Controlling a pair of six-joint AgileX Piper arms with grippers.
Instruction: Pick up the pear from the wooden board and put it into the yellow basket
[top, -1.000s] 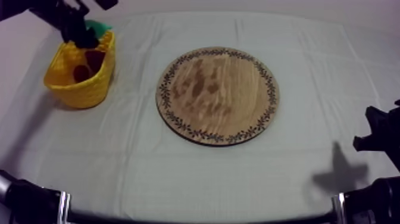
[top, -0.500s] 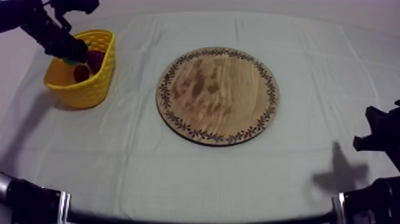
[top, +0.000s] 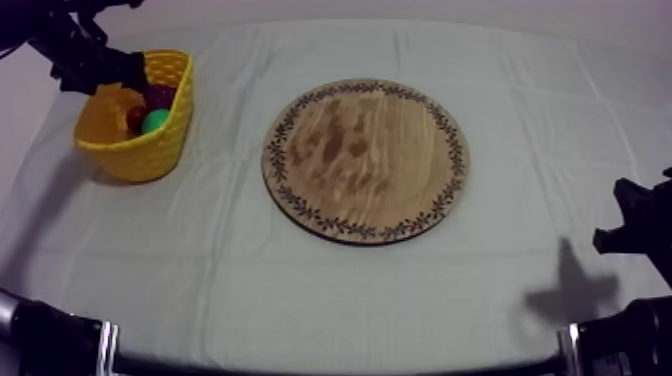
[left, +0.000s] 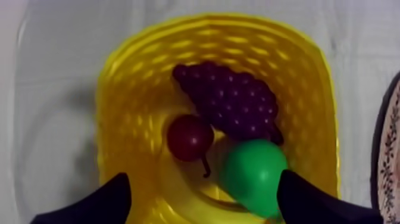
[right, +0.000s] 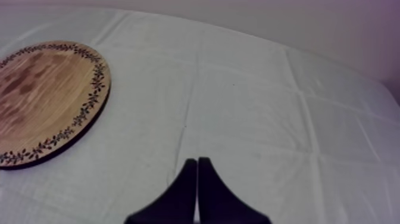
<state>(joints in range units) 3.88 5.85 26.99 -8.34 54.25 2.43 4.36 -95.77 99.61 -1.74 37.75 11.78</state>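
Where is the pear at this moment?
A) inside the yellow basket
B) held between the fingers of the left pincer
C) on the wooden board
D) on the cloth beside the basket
A: the pear lies inside the yellow basket, beside the bunch of grapes and the small red fruit, with the left pincer open over the basket.

The wooden board (top: 365, 160) lies at the middle of the tabletop (top: 300, 300); the basket (top: 135, 160) stands well apart at its left, toward the far edge. In the basket, the small red fruit (left: 189, 137) lies just left of the pear (left: 253, 173) and the bunch of grapes (left: 229, 101) lies behind both. The left hand (left: 203, 179) hangs over the basket.
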